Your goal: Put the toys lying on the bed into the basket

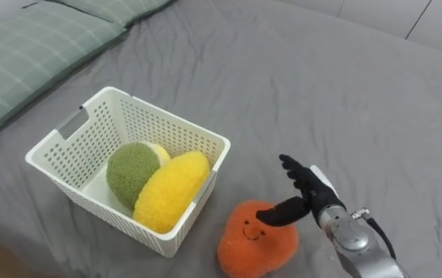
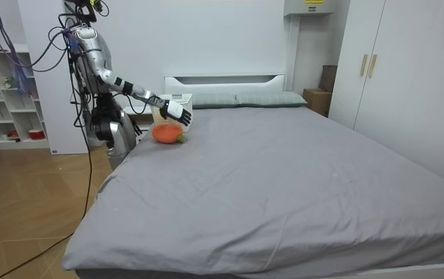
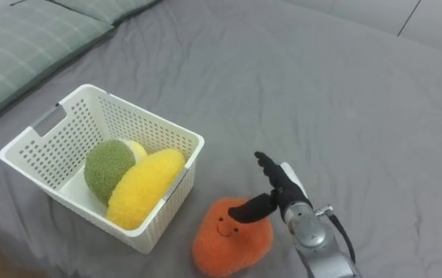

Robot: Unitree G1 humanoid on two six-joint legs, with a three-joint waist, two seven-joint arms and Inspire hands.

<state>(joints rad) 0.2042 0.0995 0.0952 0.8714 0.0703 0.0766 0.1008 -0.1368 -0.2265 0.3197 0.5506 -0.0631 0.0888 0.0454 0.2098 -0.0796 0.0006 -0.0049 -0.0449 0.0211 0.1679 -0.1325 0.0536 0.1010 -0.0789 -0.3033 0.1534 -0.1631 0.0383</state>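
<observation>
basket (image 1: 159, 127) hems orange toy's (image 1: 244, 243) left; right side open

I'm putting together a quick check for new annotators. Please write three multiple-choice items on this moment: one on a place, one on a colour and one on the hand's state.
1. Where does the orange toy lie?
A) inside the basket
B) on the bed, beside the basket
C) under the basket

2. What colour is the basket?
A) white
B) blue
C) black

3. How is the right hand?
A) open, fingers straight
B) shut on the basket's rim
C) shut on the orange toy, lifting it

Answers:
1 B: the toy rests on the grey cover just outside the basket's near wall.
2 A: its perforated walls and rim are white.
3 A: the fingers stretch out straight by the toy, curled round nothing.
</observation>
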